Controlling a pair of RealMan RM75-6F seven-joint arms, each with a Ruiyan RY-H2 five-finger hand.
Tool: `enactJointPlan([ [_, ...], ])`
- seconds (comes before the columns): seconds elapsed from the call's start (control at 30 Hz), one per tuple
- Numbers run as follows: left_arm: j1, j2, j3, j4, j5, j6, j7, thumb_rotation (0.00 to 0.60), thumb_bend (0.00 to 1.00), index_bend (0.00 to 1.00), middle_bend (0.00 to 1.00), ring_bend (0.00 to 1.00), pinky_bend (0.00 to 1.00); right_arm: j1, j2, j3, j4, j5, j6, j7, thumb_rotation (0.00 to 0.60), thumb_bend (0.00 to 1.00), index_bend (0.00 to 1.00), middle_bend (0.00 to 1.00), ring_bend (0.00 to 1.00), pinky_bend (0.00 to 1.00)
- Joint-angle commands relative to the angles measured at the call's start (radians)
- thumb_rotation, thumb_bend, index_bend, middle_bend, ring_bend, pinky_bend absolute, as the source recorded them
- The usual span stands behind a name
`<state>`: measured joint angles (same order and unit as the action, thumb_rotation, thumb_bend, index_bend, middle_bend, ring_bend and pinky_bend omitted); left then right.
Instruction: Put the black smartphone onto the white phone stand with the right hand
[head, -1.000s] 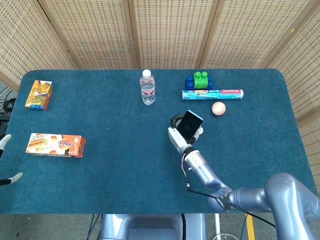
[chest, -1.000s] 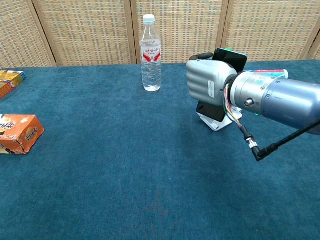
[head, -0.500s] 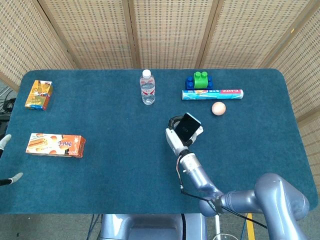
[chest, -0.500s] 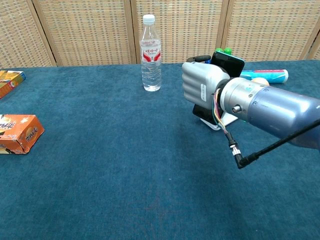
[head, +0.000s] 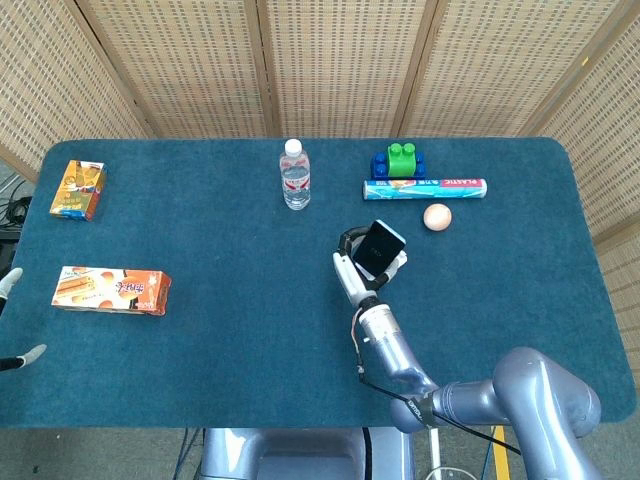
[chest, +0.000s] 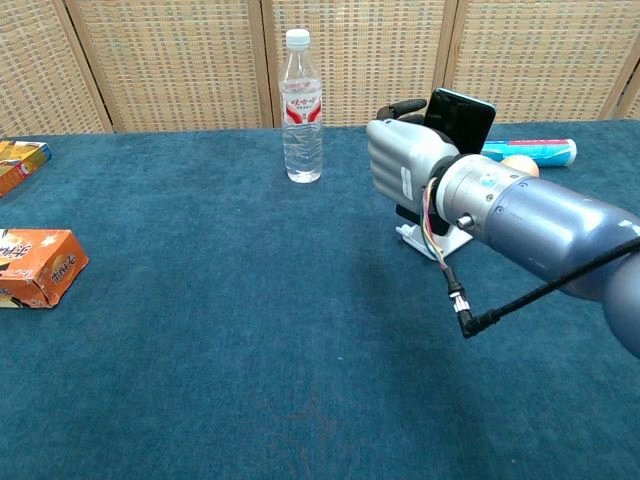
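Right robot hand closed around the black smartphone, fingers wrapped on its left edge, holding it tilted with the top end leaning to the far right. Lower end of the smartphone just above or on the white phone stand; cannot tell if touching, since the robot hand hides the contact. Stand placed near the middle of the blue worktop. On the far side: water bottle upright, left of the robot hand; blue and green toy blocks; plastic wrap box lying flat; small pale ball near to it. At the left: orange snack box and a smaller yellow box farther away. Left robot hand only partly visible at the left edge in the head view, pale fingertips apart, holding nothing.
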<state>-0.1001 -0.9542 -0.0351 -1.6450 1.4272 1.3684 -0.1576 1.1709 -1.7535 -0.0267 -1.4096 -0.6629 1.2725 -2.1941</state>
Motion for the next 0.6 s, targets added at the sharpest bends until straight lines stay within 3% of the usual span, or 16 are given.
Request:
enactJointPlan([
  [0.03, 0.000, 0.001, 0.000, -0.002, 0.000, 0.000, 0.002, 0.600, 0.00, 0.00, 0.00, 0.00, 0.00, 0.000, -0.013, -0.007, 0.008, 0.001, 0.009, -0.006, 0.600, 0.44, 0.49, 0.56, 0.59, 0.42],
  [0.43, 0.000, 0.003, 0.000, 0.001, 0.003, 0.002, -0.012, 0.600, 0.00, 0.00, 0.00, 0.00, 0.00, 0.001, -0.068, -0.040, 0.062, -0.015, 0.009, -0.007, 0.600, 0.44, 0.49, 0.55, 0.59, 0.42],
  [0.6, 0.001, 0.004, 0.001, 0.003, 0.002, 0.001, -0.016, 0.600, 0.00, 0.00, 0.00, 0.00, 0.00, 0.000, -0.070, -0.044, 0.071, -0.025, 0.011, 0.001, 0.600, 0.44, 0.48, 0.45, 0.56, 0.42],
])
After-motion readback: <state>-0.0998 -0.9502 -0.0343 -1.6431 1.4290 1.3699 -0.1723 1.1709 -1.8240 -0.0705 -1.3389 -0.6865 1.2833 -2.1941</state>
